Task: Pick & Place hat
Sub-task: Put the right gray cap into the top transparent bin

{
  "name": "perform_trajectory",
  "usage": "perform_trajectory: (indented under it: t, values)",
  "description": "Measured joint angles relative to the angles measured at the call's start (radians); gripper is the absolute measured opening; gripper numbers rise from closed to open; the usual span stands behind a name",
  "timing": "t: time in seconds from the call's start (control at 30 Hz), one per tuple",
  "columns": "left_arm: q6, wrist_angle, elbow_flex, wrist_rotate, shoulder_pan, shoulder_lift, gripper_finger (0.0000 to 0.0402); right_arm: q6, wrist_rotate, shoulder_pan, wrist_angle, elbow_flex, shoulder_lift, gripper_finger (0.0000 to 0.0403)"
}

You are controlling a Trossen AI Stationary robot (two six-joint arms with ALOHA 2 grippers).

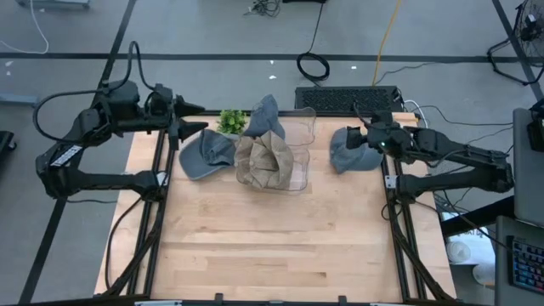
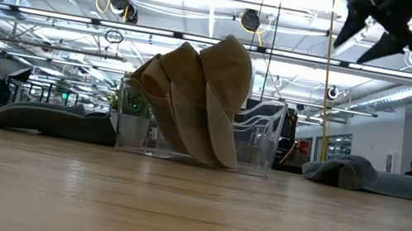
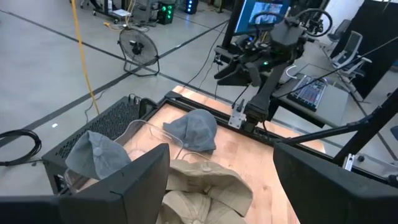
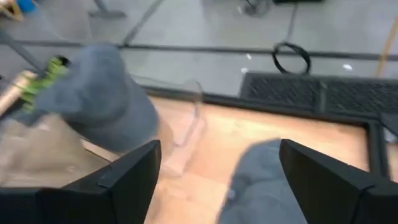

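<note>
A light, plank-jointed wooden table (image 1: 272, 238) holds a clear, hard-walled plastic bin (image 1: 299, 149) near its far edge. Two soft tan fabric caps (image 1: 263, 160) are stuffed into the bin, their curved brims and rounded crowns leaning together; in the low view they rise above the bin's rim as overlapping folded shapes. A grey-blue cloth cap (image 1: 265, 115) rests on the bin's far-left corner, its domed crown topped with a small button that shows in the left wrist view (image 3: 93, 155).

Another grey-blue cap (image 1: 206, 153) lies slumped on the table just to the left of the bin, touching it. A third grey-blue cap (image 1: 350, 151) lies crumpled on the wood to the right of the bin, apart from it; in the low view it shows as a low, soft mound (image 2: 356, 172).

A small leafy green plant (image 1: 230, 121) sits behind the left cap, beside the bin. A black perforated metal panel (image 1: 347, 99) lies just past the table's far edge.

The right gripper (image 1: 367, 136) hangs above the right-hand cap, its dark fingers spread apart and holding nothing; the right wrist view shows the cap's grey fabric (image 4: 264, 180) between and below the two open fingers (image 4: 134, 171). The left gripper (image 1: 189, 127) sits over the table's far-left corner near the left cap, its fingers (image 3: 134, 180) also wide apart and empty
</note>
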State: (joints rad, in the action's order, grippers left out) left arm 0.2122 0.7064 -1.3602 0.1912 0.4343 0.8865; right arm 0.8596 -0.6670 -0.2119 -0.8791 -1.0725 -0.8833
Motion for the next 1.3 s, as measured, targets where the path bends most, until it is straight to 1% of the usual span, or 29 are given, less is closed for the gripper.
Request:
perform_trajectory:
  t: [0.17, 0.3, 0.47, 0.6, 0.77, 0.87, 1.0, 1.13, 1.2, 1.3]
  values:
    - [-0.02, 0.016, 0.0, 0.001, 0.001, 0.003, 0.0296, -0.023, 0.044, -0.122, -0.049, 0.0, -0.045, 0.0318]
    - [-0.023, 0.033, 0.0, 0.001, 0.001, 0.003, 0.0296, 0.013, 0.057, -0.238, -0.132, 0.0, -0.087, 0.0318]
    - [-0.026, 0.057, 0.0, 0.002, 0.001, 0.001, 0.0296, 0.011, 0.177, -0.39, -0.215, 0.0, -0.141, 0.0318]
    - [-0.045, 0.072, 0.0, 0.002, 0.001, 0.002, 0.0296, -0.015, 0.258, -0.476, -0.219, 0.0, -0.18, 0.0317]
    - [-0.075, 0.085, 0.0, 0.001, 0.001, 0.002, 0.0296, -0.034, 0.327, -0.541, -0.2, 0.0, -0.245, 0.0317]
    - [-0.075, 0.085, 0.0, -0.004, 0.001, 0.002, 0.0296, -0.031, 0.33, -0.565, -0.214, 0.0, -0.288, 0.0317]
    - [-0.054, 0.085, 0.0, -0.005, 0.001, 0.002, 0.0296, 0.022, 0.33, -0.597, -0.282, 0.0, -0.335, 0.0317]
    - [-0.028, 0.085, 0.0, -0.005, 0.001, 0.002, 0.0296, 0.062, 0.33, -0.626, -0.35, 0.001, -0.365, 0.0317]
    - [-0.022, 0.086, 0.0, -0.005, 0.001, 0.002, 0.0296, 0.073, 0.332, -0.64, -0.355, 0.014, -0.368, 0.0317]
    - [-0.006, 0.099, 0.0, -0.005, 0.001, 0.002, 0.0296, 0.095, 0.374, -0.667, -0.348, 0.053, -0.369, 0.0317]
